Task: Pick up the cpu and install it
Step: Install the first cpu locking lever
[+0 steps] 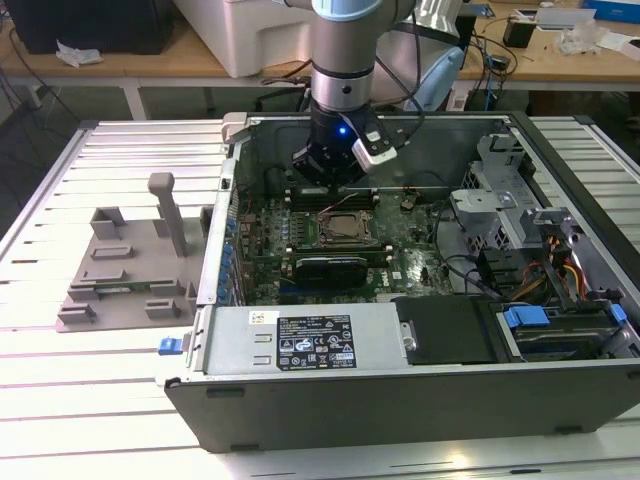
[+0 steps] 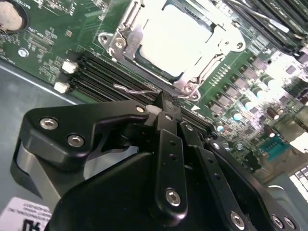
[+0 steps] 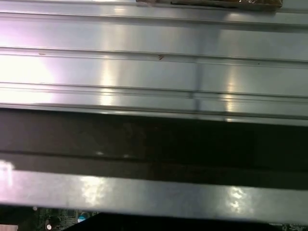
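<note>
Silvery slatted table (image 1: 110,420) holds an open computer case (image 1: 400,385). Inside, the cpu (image 2: 175,38) already sits in its socket (image 2: 126,45) on the green board (image 2: 43,38). Just beside it, the gripper (image 2: 161,113) has its fingers pressed together, holding nothing. The socket frame looks unlatched.

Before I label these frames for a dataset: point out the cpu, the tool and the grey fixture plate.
cpu (image 2: 175,41): second wrist view, on its bright metal top, in the socket.
tool (image 2: 161,113): second wrist view, between its fingertips.
grey fixture plate (image 1: 120,275): exterior view, on its flat base.
</note>
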Robot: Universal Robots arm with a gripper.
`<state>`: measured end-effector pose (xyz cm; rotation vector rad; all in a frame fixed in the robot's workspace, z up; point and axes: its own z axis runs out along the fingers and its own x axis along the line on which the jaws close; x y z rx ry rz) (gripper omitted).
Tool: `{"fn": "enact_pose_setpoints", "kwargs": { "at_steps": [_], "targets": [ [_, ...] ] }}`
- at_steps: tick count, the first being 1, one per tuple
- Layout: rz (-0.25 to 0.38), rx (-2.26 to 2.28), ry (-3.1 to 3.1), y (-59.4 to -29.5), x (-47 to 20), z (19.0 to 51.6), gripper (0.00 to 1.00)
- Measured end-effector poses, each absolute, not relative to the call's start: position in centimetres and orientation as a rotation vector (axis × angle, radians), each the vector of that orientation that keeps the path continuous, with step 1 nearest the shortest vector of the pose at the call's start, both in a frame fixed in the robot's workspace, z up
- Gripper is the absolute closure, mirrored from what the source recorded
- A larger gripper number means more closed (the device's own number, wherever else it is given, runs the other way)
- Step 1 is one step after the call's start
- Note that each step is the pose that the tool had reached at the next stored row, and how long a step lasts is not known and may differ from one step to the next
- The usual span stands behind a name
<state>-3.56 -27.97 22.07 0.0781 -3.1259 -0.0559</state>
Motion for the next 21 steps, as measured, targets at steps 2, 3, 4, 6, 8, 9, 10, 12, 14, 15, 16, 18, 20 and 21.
{"fn": "enact_pose_setpoints", "kwargs": {
  "at_steps": [2, 3, 4, 6, 8, 9, 10, 12, 14, 15, 16, 18, 20, 21],
  "targets": [
    [-0.056, 0.078, -3.125, -28.0, -3.3, 22.0, 0.89],
    [-0.056, 0.078, -3.124, -28.0, -3.1, 21.9, 0.89],
    [-0.056, 0.078, -3.123, -28.0, -2.9, 21.8, 0.89],
    [-0.056, 0.077, -3.119, -28.0, -2.4, 21.6, 0.89],
    [-0.056, 0.078, -3.116, -28.0, -1.9, 21.4, 0.89],
    [-0.056, 0.077, -3.114, -28.0, -1.7, 21.3, 0.89],
    [-0.056, 0.077, -3.112, -28.0, -1.4, 21.2, 0.89],
    [-0.056, 0.077, -3.11, -28.0, -1.1, 21.0, 0.89],
    [-0.056, 0.077, -3.108, -28.0, -0.9, 20.8, 0.89],
    [-0.056, 0.077, -3.108, -28.0, -0.8, 20.7, 0.89],
    [-0.056, 0.077, -3.107, -28.1, -0.7, 20.6, 0.89],
    [-0.057, 0.077, -3.108, -28.3, -0.7, 20.6, 0.89],
    [-0.057, 0.077, -3.107, -28.4, -0.7, 20.5, 0.89],
    [-0.056, 0.077, -3.107, -28.5, -0.7, 20.4, 0.89]
  ]
}}
